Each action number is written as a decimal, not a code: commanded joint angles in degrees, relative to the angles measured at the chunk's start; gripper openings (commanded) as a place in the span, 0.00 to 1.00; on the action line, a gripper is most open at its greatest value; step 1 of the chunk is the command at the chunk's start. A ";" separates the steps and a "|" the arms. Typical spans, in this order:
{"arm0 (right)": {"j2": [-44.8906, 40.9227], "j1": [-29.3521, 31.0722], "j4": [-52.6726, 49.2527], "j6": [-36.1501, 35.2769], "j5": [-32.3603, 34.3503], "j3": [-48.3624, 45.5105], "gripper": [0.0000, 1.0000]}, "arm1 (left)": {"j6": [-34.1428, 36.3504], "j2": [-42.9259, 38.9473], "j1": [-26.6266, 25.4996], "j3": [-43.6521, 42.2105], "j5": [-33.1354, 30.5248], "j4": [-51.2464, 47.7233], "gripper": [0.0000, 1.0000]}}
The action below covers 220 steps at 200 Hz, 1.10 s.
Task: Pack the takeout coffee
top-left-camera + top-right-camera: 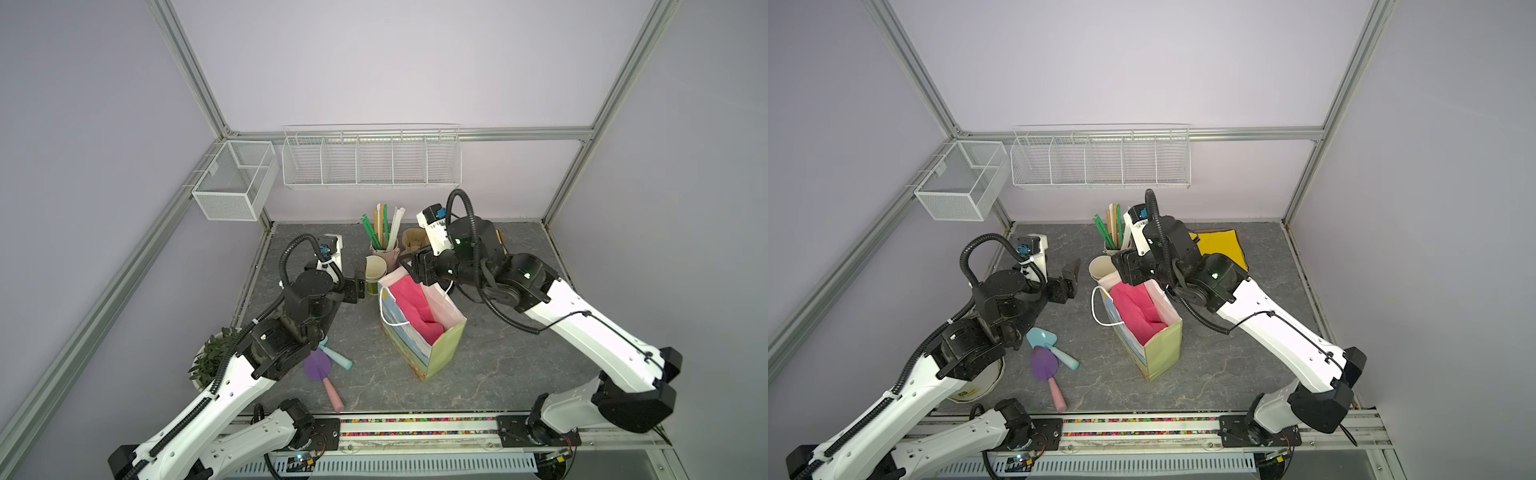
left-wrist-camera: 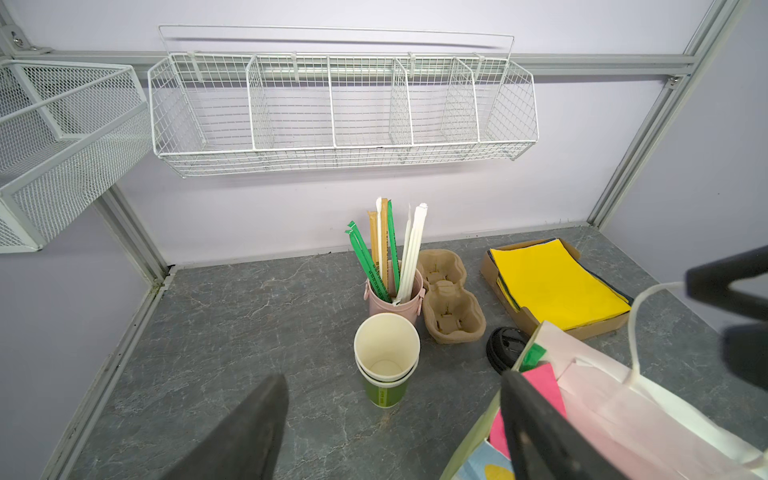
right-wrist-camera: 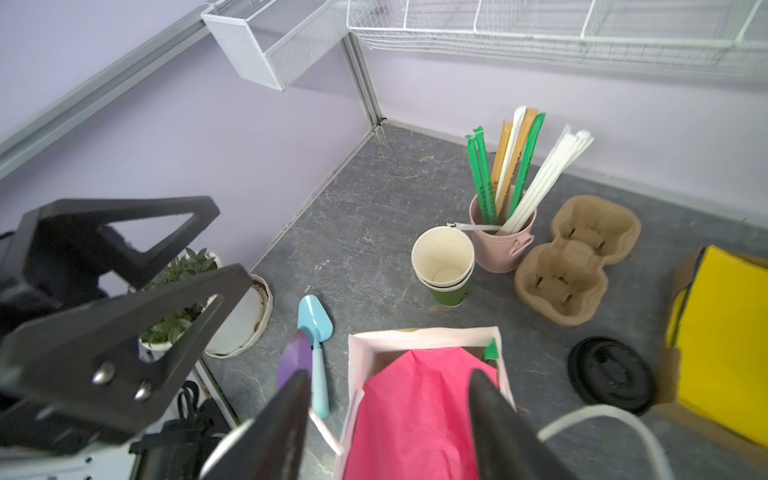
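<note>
Both sets of jaws are standing wide, gripping nothing: right gripper (image 3: 388, 374) is hovering over the paper bag (image 3: 424, 332) at its far end, left gripper (image 1: 1071, 277) beside the lidless cup stack (image 2: 386, 365). Takeout coffee is not showing; probably lying under the pink tissue (image 3: 415, 399), so packing is looking nearly finished.

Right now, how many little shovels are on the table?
2. The blue shovel and the purple shovel lie side by side between the plant and the bag. Others may be hidden.

Plant (image 1: 214, 353) partly hidden under left arm (image 1: 195, 415), black lids (image 2: 500, 347) partly behind bag (image 2: 602, 395)
</note>
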 commanded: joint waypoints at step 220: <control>-11.00 -40.23 70.08 -20.76 30.34 -73.39 0.89 | -6.33 22.05 36.86 -24.74 -6.48 35.56 0.99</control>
